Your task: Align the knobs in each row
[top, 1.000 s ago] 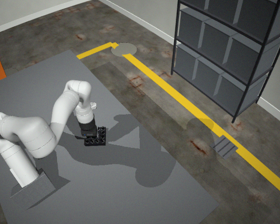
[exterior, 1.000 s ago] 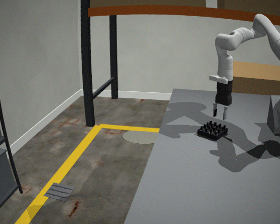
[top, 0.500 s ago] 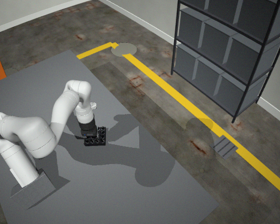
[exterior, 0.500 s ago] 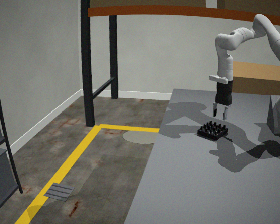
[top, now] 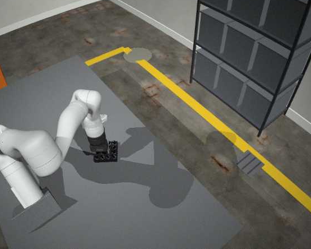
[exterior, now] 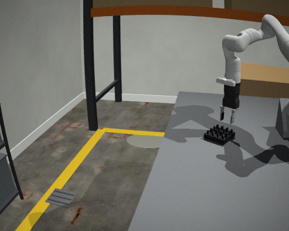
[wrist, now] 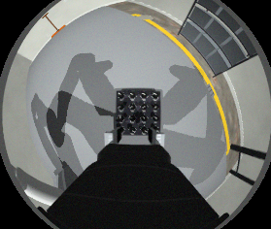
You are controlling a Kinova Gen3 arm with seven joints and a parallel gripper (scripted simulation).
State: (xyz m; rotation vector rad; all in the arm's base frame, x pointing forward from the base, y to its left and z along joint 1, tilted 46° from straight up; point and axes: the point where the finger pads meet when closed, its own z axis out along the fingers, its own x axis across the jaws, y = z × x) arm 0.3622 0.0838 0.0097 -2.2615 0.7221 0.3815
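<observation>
The black knob box [top: 110, 153] [exterior: 220, 135] [wrist: 138, 113] stands flat on the grey table [top: 124, 202] [exterior: 198, 182], with rows of small black knobs on top. The knob lines and printed names are too small to read in any view. My gripper [exterior: 226, 117] [wrist: 134, 133] is open and empty. It points straight down and hangs a short way above the box, over its edge nearest the arm's base. In the top view the wrist hides part of the box.
The arm's base block [top: 35, 211] [exterior: 285, 122] stands on the table to the right of the box in the exterior view. Beyond the table edge are a floor with yellow tape [top: 202, 109], a dark shelf rack [top: 258, 47] and a black post [exterior: 89, 62].
</observation>
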